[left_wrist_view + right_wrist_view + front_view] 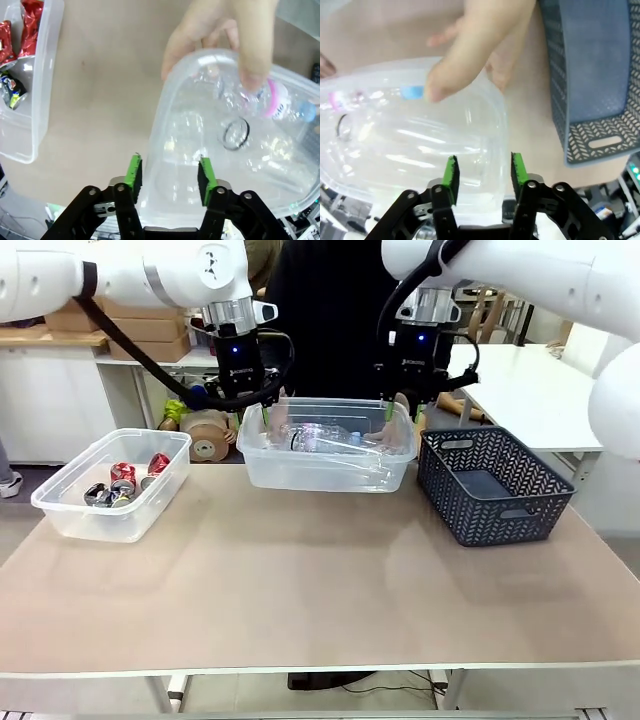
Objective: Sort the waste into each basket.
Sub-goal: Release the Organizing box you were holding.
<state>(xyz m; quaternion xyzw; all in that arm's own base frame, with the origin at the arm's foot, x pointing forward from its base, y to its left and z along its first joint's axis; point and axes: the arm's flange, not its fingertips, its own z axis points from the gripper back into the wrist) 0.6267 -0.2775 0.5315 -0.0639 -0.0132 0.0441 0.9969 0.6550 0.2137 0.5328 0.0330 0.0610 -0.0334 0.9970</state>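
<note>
A clear basket (330, 465) at the table's middle back holds clear plastic bottles (325, 437). A person's hands grip its two ends: one hand (225, 40) at the left end, the other hand (470, 50) at the right end. My left gripper (265, 410) hangs open over the left end, its green pads (134, 172) either side of the basket's wall (170, 150). At the right end my right gripper (405, 408) is also open, straddling the rim (490, 150). A pink-labelled bottle (277, 102) lies inside. A second clear basket (70, 515) at the left holds red and silver cans (122, 483).
A dark blue-grey lattice basket (490, 490) stands at the right, close beside the middle tub, with nothing in it. The person stands behind the table's far edge. The near half of the tabletop (300, 590) is bare.
</note>
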